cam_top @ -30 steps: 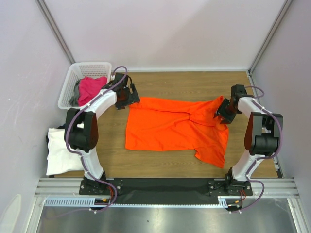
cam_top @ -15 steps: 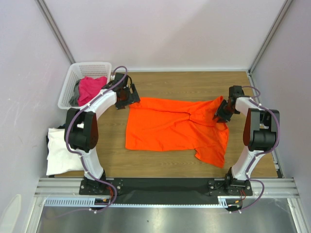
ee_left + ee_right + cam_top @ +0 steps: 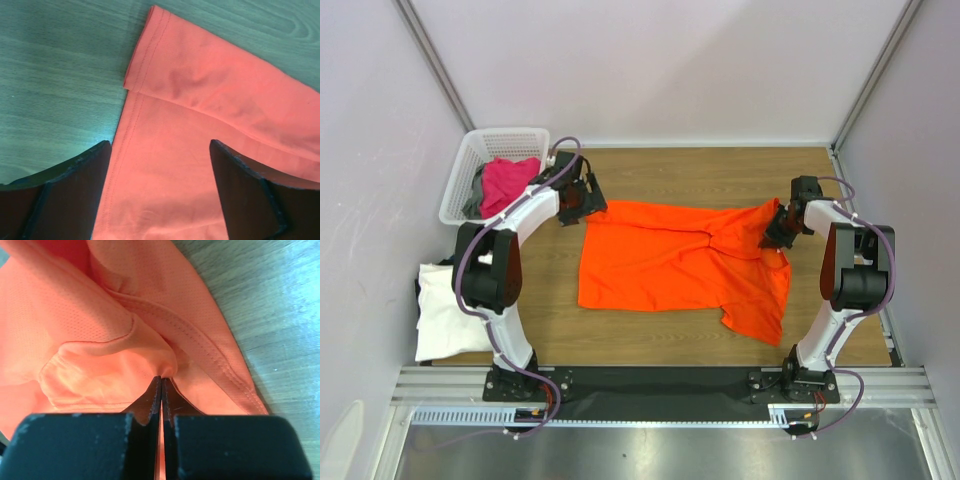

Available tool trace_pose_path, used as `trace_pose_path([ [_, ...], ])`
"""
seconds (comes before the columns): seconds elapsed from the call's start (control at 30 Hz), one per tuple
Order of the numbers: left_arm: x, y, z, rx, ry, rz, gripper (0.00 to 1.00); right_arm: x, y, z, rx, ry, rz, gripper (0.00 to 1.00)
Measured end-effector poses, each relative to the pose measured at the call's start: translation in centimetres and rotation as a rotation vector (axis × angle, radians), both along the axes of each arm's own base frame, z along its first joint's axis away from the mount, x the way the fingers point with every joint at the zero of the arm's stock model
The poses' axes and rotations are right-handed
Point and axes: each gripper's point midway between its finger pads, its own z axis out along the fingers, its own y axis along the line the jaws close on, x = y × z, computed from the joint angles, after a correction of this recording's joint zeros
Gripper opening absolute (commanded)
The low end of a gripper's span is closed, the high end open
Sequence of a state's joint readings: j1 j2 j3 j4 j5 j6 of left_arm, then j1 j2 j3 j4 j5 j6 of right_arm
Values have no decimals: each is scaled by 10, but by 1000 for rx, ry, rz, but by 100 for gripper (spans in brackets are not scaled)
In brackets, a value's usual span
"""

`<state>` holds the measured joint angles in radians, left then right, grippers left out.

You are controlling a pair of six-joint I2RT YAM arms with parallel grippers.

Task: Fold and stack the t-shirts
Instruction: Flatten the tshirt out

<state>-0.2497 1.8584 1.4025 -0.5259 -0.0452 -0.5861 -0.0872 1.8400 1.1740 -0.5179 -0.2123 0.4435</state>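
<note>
A bright orange t-shirt lies spread across the middle of the wooden table. My left gripper is at its far left corner; in the left wrist view the jaws stand open over the hemmed orange t-shirt corner. My right gripper is at the shirt's far right corner. In the right wrist view it is shut on a pinched fold of the orange t-shirt. A white t-shirt lies folded at the left edge. A magenta-pink t-shirt and a grey one sit in the basket.
The white lattice basket stands at the back left corner. Bare wooden table lies behind the shirt. Metal frame posts and pale walls enclose the table. The arm bases are at the near edge.
My right gripper has shut on the shirt's fold and shifted slightly left and down. The left gripper has barely moved.
</note>
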Motion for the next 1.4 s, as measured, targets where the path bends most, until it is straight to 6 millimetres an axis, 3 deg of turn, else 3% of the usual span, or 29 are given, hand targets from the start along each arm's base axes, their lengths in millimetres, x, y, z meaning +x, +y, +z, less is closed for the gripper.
trace_pose_path([
  [0.27, 14, -3, 1, -42, -49, 40, 79, 2, 4, 5, 21, -15, 9, 0],
  [0.63, 22, 8, -38, -14, -13, 80, 78, 2, 4, 6, 22, -17, 9, 0],
  [1.07, 37, 12, -51, -14, -42, 92, 68, 0, 4, 6, 22, -11, 9, 0],
  [1.4, 44, 12, -57, -10, -61, 88, 66, 0, 4, 8, 21, -7, 8, 0],
])
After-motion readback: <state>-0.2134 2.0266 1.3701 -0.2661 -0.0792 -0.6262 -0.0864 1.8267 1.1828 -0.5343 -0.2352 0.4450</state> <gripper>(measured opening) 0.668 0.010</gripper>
